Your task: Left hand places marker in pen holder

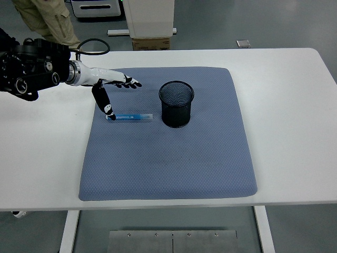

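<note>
Blue marker [129, 117] with a white label is lying flat on the gray-blue mat [168, 158], long axis running left-right, its left end sitting right at a fingertip of the left hand [108, 89]. Black mesh pen holder [176, 103] is standing upright on the mat, just right of the marker's right end, open mouth facing up, nothing showing inside.
</note>
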`<state>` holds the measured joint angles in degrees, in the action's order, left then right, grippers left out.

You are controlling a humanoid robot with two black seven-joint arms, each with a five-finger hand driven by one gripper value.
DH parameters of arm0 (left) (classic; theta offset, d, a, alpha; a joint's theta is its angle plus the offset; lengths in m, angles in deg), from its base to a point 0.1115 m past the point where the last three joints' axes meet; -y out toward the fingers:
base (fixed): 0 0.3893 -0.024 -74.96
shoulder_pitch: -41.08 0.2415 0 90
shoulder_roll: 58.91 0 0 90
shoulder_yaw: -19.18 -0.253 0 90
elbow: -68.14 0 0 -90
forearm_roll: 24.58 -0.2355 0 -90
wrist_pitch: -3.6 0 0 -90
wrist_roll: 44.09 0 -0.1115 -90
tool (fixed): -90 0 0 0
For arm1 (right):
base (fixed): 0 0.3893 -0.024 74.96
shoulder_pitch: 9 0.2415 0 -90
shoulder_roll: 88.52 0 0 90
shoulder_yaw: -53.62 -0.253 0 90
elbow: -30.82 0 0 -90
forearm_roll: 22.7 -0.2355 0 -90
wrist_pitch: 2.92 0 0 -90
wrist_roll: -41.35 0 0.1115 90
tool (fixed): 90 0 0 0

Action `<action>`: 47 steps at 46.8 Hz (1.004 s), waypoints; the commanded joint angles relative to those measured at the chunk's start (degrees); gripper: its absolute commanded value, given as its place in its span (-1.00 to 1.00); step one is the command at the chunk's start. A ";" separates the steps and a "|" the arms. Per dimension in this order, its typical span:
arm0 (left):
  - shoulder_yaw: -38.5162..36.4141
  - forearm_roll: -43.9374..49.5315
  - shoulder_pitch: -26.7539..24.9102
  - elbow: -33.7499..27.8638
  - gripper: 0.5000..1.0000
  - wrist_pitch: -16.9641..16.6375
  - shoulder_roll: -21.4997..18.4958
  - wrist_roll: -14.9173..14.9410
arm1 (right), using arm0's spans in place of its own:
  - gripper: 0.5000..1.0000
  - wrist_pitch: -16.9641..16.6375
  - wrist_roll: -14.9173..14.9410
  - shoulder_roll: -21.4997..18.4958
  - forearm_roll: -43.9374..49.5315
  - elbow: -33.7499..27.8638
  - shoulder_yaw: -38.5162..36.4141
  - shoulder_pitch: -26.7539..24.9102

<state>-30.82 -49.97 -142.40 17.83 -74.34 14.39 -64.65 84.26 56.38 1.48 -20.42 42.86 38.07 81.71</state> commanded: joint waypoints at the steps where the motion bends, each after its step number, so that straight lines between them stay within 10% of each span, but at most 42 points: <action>1: -0.54 -0.54 -0.04 -1.02 1.00 -0.54 0.52 0.08 | 1.00 0.00 0.00 0.00 0.01 0.00 0.00 0.00; 47: -0.54 -2.65 -1.09 -10.78 1.00 -11.62 1.76 7.11 | 1.00 0.00 0.00 0.00 0.01 0.00 0.00 0.00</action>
<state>-31.35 -52.62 -143.33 7.11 -86.31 16.10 -57.54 84.26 56.38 1.47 -20.42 42.83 38.07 81.70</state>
